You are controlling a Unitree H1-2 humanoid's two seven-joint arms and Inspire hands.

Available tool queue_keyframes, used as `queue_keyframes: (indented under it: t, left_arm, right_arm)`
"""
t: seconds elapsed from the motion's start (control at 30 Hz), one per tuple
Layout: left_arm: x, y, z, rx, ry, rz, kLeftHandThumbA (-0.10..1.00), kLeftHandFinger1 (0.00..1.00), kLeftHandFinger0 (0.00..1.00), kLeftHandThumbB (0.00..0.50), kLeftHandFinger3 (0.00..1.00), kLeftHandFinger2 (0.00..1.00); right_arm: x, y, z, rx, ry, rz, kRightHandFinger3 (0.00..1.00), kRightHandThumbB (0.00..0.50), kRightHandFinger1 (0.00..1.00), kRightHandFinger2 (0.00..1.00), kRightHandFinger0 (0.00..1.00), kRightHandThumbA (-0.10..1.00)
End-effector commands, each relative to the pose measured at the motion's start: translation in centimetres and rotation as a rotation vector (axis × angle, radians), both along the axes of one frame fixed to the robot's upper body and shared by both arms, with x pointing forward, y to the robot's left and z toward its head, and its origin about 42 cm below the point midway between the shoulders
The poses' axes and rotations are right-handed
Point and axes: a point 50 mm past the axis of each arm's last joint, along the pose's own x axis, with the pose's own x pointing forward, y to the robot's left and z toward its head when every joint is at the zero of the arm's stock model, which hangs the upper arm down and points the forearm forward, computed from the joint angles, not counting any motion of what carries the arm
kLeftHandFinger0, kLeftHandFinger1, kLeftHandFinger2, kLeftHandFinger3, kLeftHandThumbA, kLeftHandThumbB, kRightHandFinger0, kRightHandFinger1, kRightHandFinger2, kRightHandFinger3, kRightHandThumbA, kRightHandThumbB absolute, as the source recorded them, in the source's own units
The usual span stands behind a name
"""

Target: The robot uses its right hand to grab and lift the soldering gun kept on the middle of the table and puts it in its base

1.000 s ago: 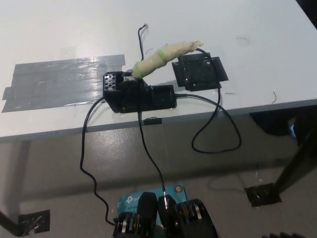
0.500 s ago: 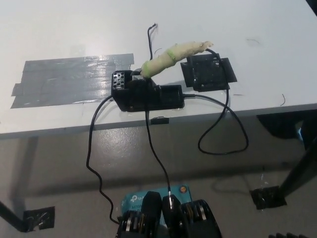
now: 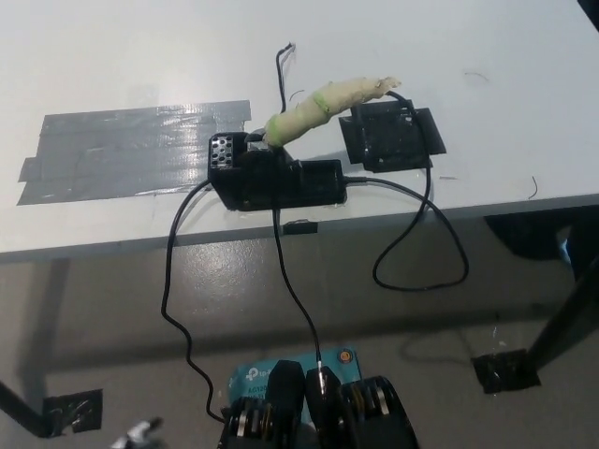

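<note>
I see the soldering gun, wrapped in pale tape, lying tilted with its lower end resting in the black base near the table front edge, at about twelve o'clock from me. Neither hand shows clearly, so I cannot tell their state.

We take this for an electronics lab or workshop: a plain white table carries strips of grey duct tape, a black soldering base with trailing black cables, and a taped-down black pad, above a bare concrete floor.
</note>
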Motion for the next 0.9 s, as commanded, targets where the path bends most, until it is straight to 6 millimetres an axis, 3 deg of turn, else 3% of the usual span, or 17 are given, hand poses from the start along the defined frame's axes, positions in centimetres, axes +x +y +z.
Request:
queue_keyframes:
  t: [0.0, 0.03, 0.07, 0.13, 0.17, 0.27, 0.37, 0.47, 0.5, 0.53, 0.57, 0.63, 0.67, 0.8, 0.87]
  left_arm:
    - [-0.8, 2.8, 0.2, -0.321, -0.109, 0.274, 1.00, 0.89, 0.59, 0.439, 1.00, 1.00]
    - [-0.6, 2.6, 0.2, -0.312, -0.105, 0.260, 1.00, 0.87, 0.61, 0.448, 1.00, 1.00]
    - [-0.6, 2.5, 0.1, -0.316, -0.099, 0.249, 1.00, 0.85, 0.75, 0.484, 1.00, 1.00]
    - [-0.4, 2.2, 0.0, -0.325, -0.095, 0.235, 1.00, 0.84, 0.97, 0.499, 1.00, 1.00]
    - [-0.3, 2.2, 0.0, -0.328, -0.095, 0.232, 1.00, 0.84, 1.00, 0.500, 1.00, 1.00]
    - [-0.4, 1.9, 0.2, -0.318, -0.096, 0.222, 1.00, 0.84, 1.00, 0.500, 1.00, 1.00]
    - [-0.5, 1.9, -0.1, -0.316, -0.099, 0.215, 1.00, 0.81, 1.00, 0.500, 1.00, 1.00]
    - [-0.7, 1.4, 0.5, -0.289, -0.103, 0.198, 1.00, 0.83, 1.00, 0.443, 1.00, 1.00]
    - [-0.8, 1.3, 0.6, -0.284, -0.102, 0.197, 1.00, 0.82, 1.00, 0.447, 1.00, 1.00]
    - [-1.0, 0.9, 0.8, -0.286, -0.106, 0.191, 1.00, 0.78, 1.00, 0.389, 1.00, 1.00]
    - [-1.0, 0.6, 1.0, -0.278, -0.104, 0.169, 1.00, 0.75, 1.00, 0.435, 1.00, 1.00]
    - [-0.9, 0.5, 0.9, -0.269, -0.102, 0.146, 1.00, 0.71, 1.00, 0.467, 1.00, 1.00]
    - [-1.0, 0.4, 0.9, -0.258, -0.099, 0.140, 1.00, 0.71, 1.00, 0.473, 1.00, 1.00]
    - [-0.8, 0.2, 0.7, -0.264, -0.088, 0.136, 1.00, 0.74, 1.00, 0.468, 1.00, 1.00]
    - [-0.8, 0.1, 0.7, -0.264, -0.088, 0.138, 1.00, 0.75, 1.00, 0.425, 1.00, 1.00]
  right_arm:
    - [-2.6, 5.3, -0.8, -0.014, -0.109, 0.283, 1.00, 0.232, 1.00, 1.00, 1.00, 0.49]
    - [-2.7, 5.8, -0.9, -0.019, -0.096, 0.306, 1.00, 0.217, 1.00, 1.00, 1.00, 0.51]
    - [-2.9, 6.2, -1.1, -0.022, -0.085, 0.326, 1.00, 0.195, 1.00, 1.00, 1.00, 0.51]
    - [-3.1, 6.8, -1.3, -0.032, -0.083, 0.349, 1.00, 0.200, 1.00, 1.00, 1.00, 0.53]
    - [-3.1, 6.9, -1.4, -0.036, -0.083, 0.354, 1.00, 0.200, 1.00, 1.00, 1.00, 0.53]
    - [-2.9, 7.0, -1.7, -0.053, -0.106, 0.360, 1.00, 0.207, 1.00, 1.00, 1.00, 0.54]
    - [-1.4, 5.6, -1.1, -0.057, -0.150, 0.296, 1.00, 0.186, 1.00, 1.00, 1.00, 0.47]
    - [0.2, 4.1, -0.5, -0.085, -0.180, 0.207, 1.00, 0.189, 1.00, 1.00, 1.00, 0.47]
    - [0.5, 3.8, -0.3, -0.098, -0.192, 0.194, 1.00, 0.189, 1.00, 1.00, 1.00, 0.48]
    - [1.2, 2.9, -0.1, -0.103, -0.202, 0.152, 1.00, 0.186, 1.00, 1.00, 1.00, 0.47]
    - [2.3, 1.8, 0.0, -0.097, -0.235, 0.095, 1.00, 0.206, 1.00, 1.00, 1.00, 0.45]
    - [3.0, 1.2, 0.0, -0.073, -0.256, 0.058, 1.00, 0.225, 1.00, 1.00, 1.00, 0.42]
    - [3.2, 0.7, 0.1, -0.062, -0.244, 0.029, 1.00, 0.201, 1.00, 1.00, 1.00, 0.43]
    - [3.8, 0.1, 0.2, -0.056, -0.256, -0.013, 1.00, 0.224, 1.00, 1.00, 1.00, 0.40]
    - [3.9, 0.0, 0.1, -0.058, -0.256, -0.017, 1.00, 0.224, 1.00, 1.00, 1.00, 0.41]
